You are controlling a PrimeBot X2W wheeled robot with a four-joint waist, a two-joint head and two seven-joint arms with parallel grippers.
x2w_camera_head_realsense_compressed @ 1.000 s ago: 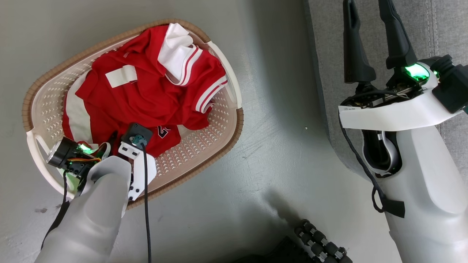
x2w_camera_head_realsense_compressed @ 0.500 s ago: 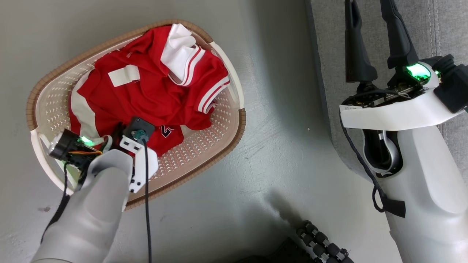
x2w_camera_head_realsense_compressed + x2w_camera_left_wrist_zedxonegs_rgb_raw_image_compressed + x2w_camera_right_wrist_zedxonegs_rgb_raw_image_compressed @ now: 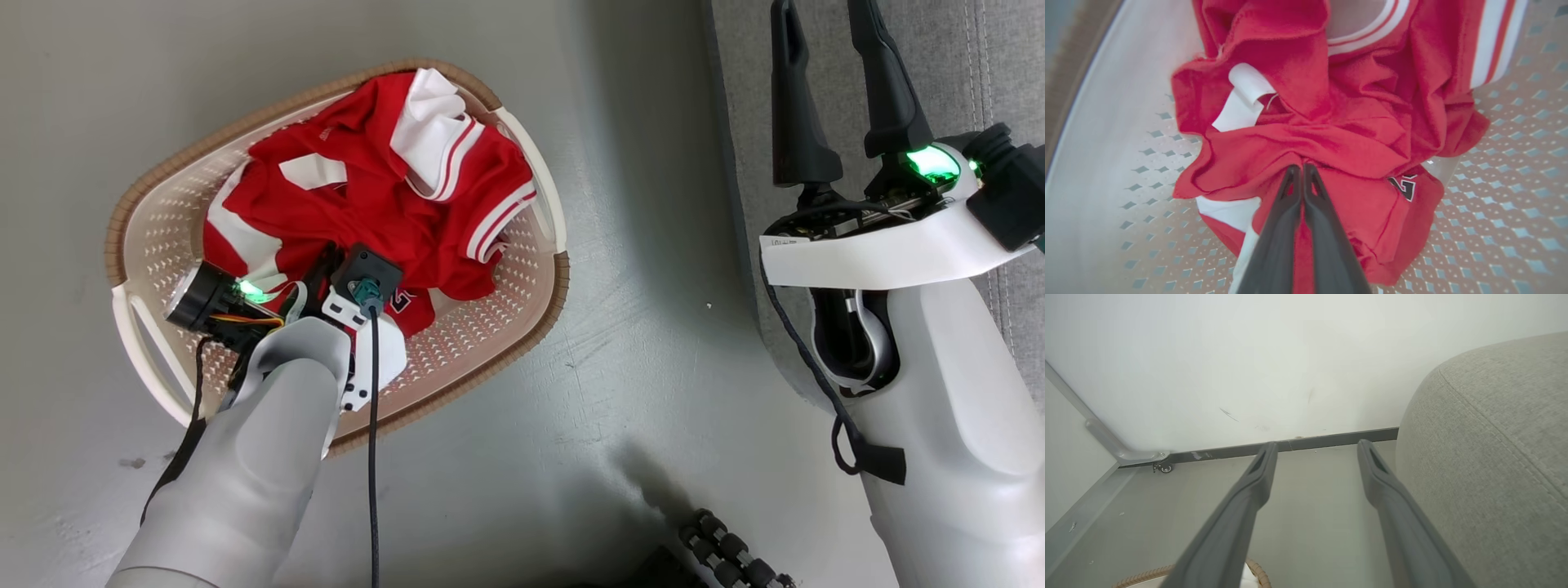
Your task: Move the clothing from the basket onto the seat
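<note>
Two red garments [image 3: 392, 204], one basket [image 3: 490, 327], one seat [image 3: 1004, 65], left claw [image 3: 1302, 167], right claw [image 3: 1318, 446].

One basket [image 3: 498, 327] with two white handles [image 3: 535, 175]. Two red garments [image 3: 392, 188], as far as can be made out: one with white stripes, one with a dark number. One grey sofa [image 3: 988, 65]. Two grippers, left gripper [image 3: 1302, 167] and right gripper [image 3: 1318, 446], two dark fingers each.

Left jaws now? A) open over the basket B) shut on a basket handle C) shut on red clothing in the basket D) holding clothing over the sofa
C: the left gripper has its jaws pressed together on a fold of the red clothing, inside the basket.
</note>
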